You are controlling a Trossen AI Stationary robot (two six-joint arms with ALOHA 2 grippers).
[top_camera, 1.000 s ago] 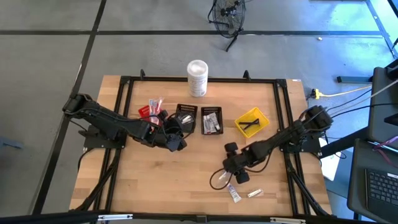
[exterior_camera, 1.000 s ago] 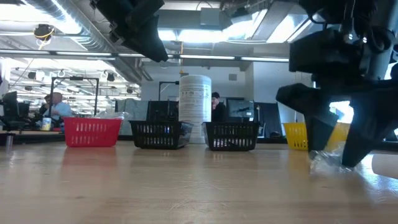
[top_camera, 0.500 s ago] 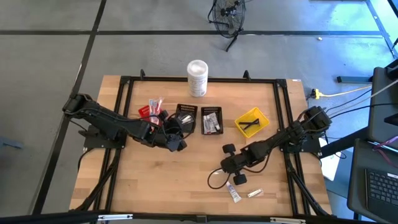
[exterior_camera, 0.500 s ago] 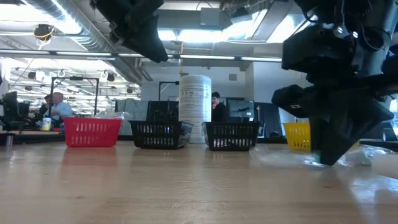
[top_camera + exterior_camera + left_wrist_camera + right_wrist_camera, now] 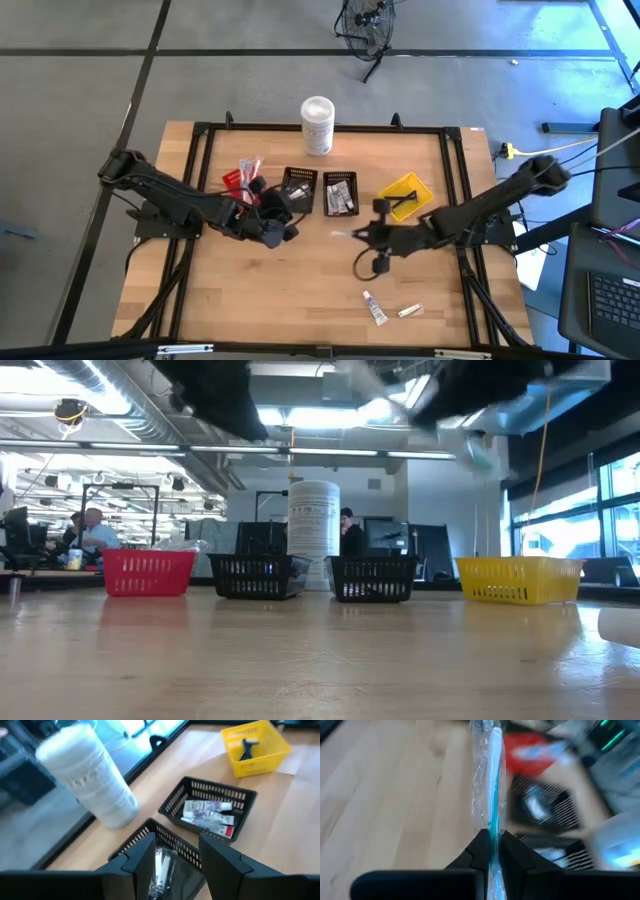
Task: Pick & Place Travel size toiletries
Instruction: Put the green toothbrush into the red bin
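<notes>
My right gripper [image 5: 362,236] hangs above the table's middle, shut on a slim pale toothbrush in a clear wrapper [image 5: 489,780]. The toothbrush [image 5: 343,236] sticks out toward the table's left. A small white tube [image 5: 375,307] and a sachet [image 5: 409,311] lie flat near the front edge. My left gripper [image 5: 175,865] stands open above the left black bin [image 5: 165,845], which holds wrapped items, and touches nothing. My right gripper pinches the wrapped toothbrush [image 5: 490,837] between its two fingers [image 5: 512,852], wrapper and all. The toothbrush runs on past the fingertips, along the fingers, toward the table's left. It is lifted clear of the table, slanted, its left end higher. Which end lies between the fingers is hidden by them.
A row of bins stands across the table's middle: red [image 5: 240,178], two black [image 5: 299,188] [image 5: 340,192], the second with tubes, and yellow [image 5: 405,195] with a dark razor. A tall white canister [image 5: 317,125] stands at the far edge.
My right gripper has shut on the wrapped toothbrush near the front edge. It has risen and gone toward the far edge and the bins, its fingers turning to point at the table's left. The toothbrush is lifted clear of the table. The tube and sachet have stayed.
</notes>
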